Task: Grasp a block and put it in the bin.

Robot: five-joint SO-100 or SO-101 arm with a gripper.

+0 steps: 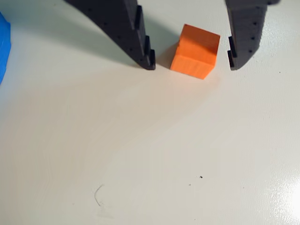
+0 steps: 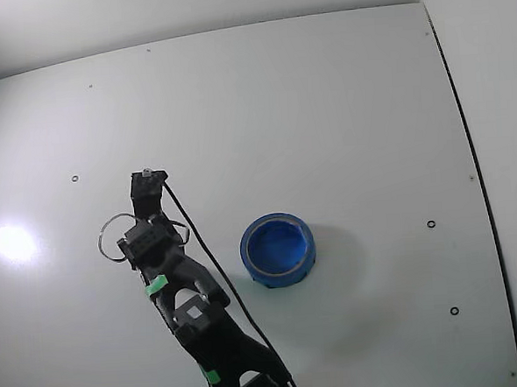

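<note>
The desk [image 2: 324, 110] is a plain white, glossy sheet with a few small dark dots and a bright glare spot at the left in the fixed view; a pale wall rises beyond its far edge and at the right. In the wrist view the surface looks cream, with a faint curved scratch and tiny specks. One block [image 1: 195, 51], orange here, sits on the desk between the two jaws of the gripper [image 1: 192, 63], which stand released, a gap on each side, touching nothing. One blue bin [image 2: 278, 249] stands upright on the desk, right of the single black arm [image 2: 191, 307] in the fixed view, near but apart. The block is hidden in the fixed view.
</note>
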